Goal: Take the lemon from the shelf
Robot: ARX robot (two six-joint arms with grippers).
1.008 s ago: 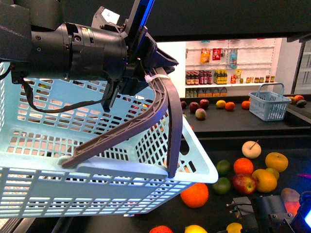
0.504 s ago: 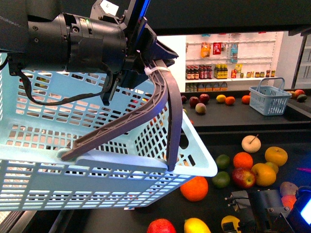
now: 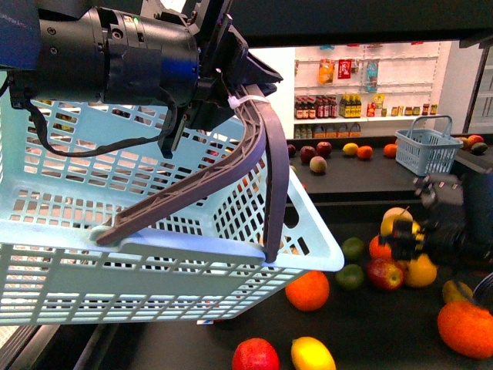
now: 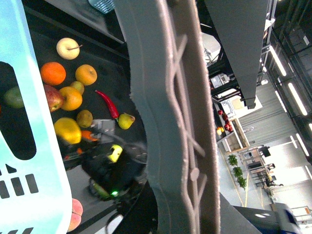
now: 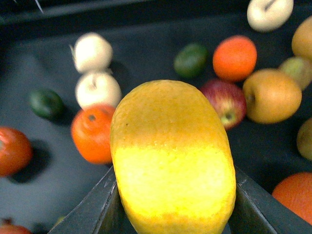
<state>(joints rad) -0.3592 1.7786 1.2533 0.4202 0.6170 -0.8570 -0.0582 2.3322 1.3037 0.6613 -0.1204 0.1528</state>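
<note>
My right gripper [image 3: 402,239] is shut on the lemon [image 3: 404,227], a bright yellow oval, and holds it above the fruit on the black shelf tier [image 3: 370,316]. In the right wrist view the lemon [image 5: 173,156] fills the space between the dark fingers [image 5: 95,212], clear of the shelf surface [image 5: 146,63]. It also shows small in the left wrist view [image 4: 115,152]. My left gripper [image 3: 231,85] is shut on the grey-brown basket handle [image 3: 266,169], holding the light blue basket [image 3: 154,254] up at the left. The handle [image 4: 170,122] fills the left wrist view.
Loose fruit lies on the tier: oranges [image 3: 308,290] [image 3: 466,327], a red apple [image 3: 385,273], limes [image 3: 350,276], another yellow fruit [image 3: 312,354]. A small blue basket [image 3: 427,150] stands on the far tier. White wall shelves of bottles [image 3: 362,116] are behind.
My right gripper has risen from the bottom right corner to above the fruit pile, now with the lemon in it. The basket and left arm have barely shifted.
</note>
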